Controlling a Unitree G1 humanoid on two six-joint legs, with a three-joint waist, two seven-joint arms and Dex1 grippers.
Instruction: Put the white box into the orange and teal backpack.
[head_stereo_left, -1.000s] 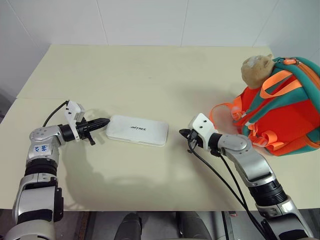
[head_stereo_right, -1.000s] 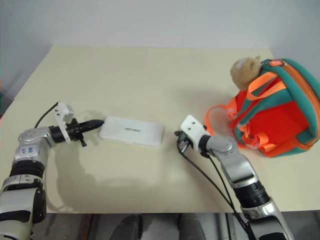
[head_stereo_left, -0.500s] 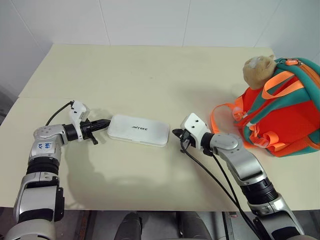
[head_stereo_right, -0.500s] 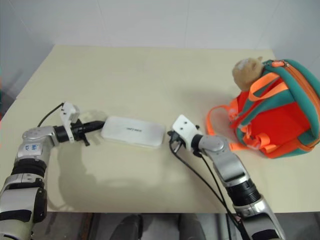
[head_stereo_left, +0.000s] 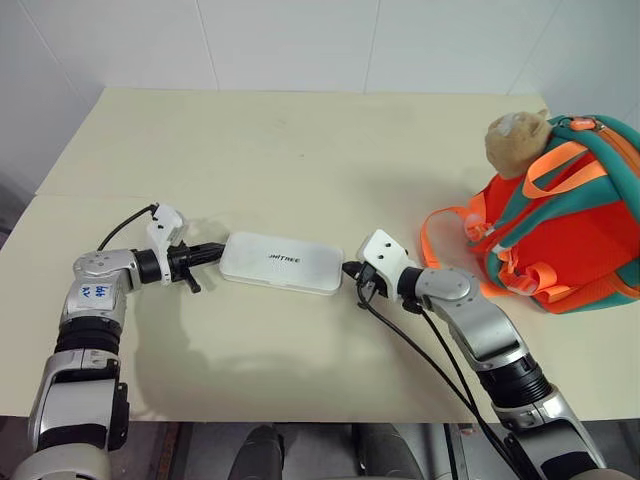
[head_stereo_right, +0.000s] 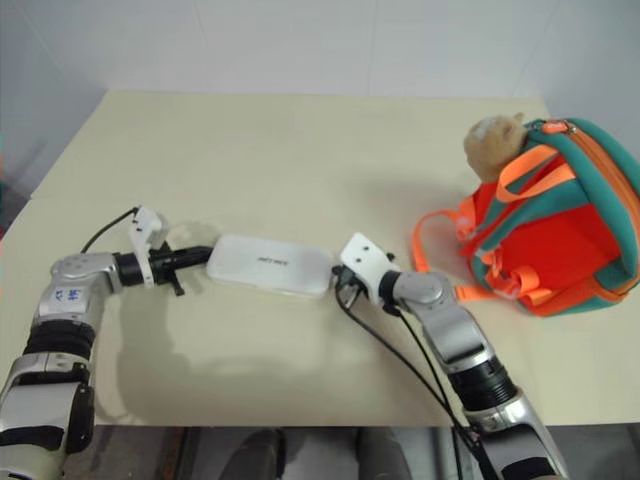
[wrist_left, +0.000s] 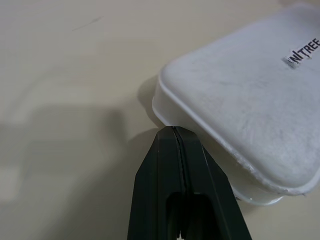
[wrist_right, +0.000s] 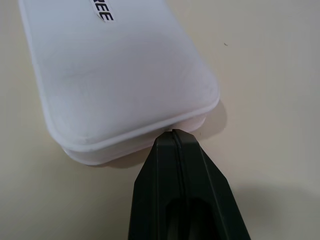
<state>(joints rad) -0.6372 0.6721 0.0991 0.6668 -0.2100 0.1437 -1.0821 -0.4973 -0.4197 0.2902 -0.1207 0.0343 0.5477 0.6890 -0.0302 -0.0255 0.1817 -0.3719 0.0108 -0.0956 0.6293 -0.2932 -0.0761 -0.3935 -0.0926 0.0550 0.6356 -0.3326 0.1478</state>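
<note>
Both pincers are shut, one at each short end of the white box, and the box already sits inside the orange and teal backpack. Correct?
Not quite. The white box lies flat on the table, apart from the orange and teal backpack, as the left eye view shows. The left pincer and right pincer are shut at its short ends.

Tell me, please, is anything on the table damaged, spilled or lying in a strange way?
Nothing stands out. The white box lies flat and whole on the table, with the shut left gripper and right gripper at its two ends. The orange and teal backpack sits unspilled at the table's right.
</note>
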